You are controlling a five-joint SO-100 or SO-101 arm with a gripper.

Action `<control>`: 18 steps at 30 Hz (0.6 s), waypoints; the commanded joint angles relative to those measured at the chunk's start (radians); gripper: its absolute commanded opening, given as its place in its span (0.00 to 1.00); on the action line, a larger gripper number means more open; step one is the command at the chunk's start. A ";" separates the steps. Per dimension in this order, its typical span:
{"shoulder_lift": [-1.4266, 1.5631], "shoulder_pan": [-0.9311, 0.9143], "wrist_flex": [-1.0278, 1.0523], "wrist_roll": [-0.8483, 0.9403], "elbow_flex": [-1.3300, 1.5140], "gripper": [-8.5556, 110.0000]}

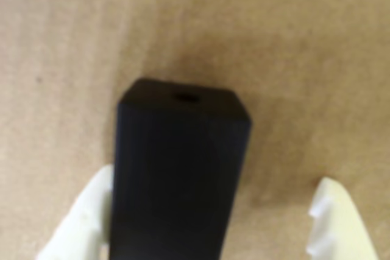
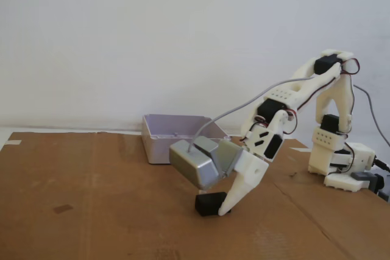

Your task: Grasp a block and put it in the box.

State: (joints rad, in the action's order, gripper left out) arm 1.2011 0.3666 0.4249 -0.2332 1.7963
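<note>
A black rectangular block (image 1: pixel 180 175) with a small hole in its end face lies on the brown cardboard. In the wrist view my white gripper (image 1: pixel 214 178) straddles it. The left finger (image 1: pixel 85 217) sits against the block's side and the right finger (image 1: pixel 335 217) stands apart from it with a clear gap. The jaws are open. In the fixed view the gripper (image 2: pixel 224 206) is lowered to the cardboard with the block (image 2: pixel 206 204) at its tip. The pale lilac box (image 2: pixel 159 144) stands open behind the gripper, towards the wall.
The arm's base (image 2: pixel 344 165) stands at the right on the cardboard sheet (image 2: pixel 91 211). A grey wrist camera housing (image 2: pixel 195 162) hangs beside the gripper. A grey cable (image 2: pixel 244 105) loops over the arm. A white wall is behind.
</note>
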 commanded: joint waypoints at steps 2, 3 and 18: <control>0.038 0.009 -0.046 0.002 -0.021 0.38; 0.038 0.009 -0.046 0.002 -0.021 0.38; 0.038 0.023 -0.046 0.002 -0.025 0.31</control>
State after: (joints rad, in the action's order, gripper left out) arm 1.2011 0.3835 0.4234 -0.2255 1.7963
